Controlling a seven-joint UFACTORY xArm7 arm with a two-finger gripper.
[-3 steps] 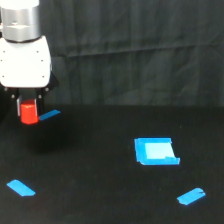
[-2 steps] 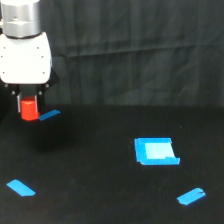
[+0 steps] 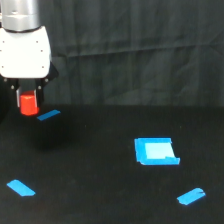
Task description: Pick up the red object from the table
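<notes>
The red object [image 3: 29, 104] is a small red-orange stubby block at the exterior view's upper left. It hangs between the fingers of my gripper [image 3: 29, 102], which is shut on it and holds it clear above the black table [image 3: 100, 165]. A soft shadow lies on the table below it. The white gripper body [image 3: 25, 52] sits above the fingers.
A blue square patch [image 3: 155, 151] lies on the table at the right. Blue tape strips lie just behind the gripper [image 3: 48, 115], at the lower left [image 3: 21, 188] and at the lower right [image 3: 191, 196]. A black cloth backdrop [image 3: 140, 50] hangs behind.
My gripper has risen a little with the red object in it and the object is higher above the table.
</notes>
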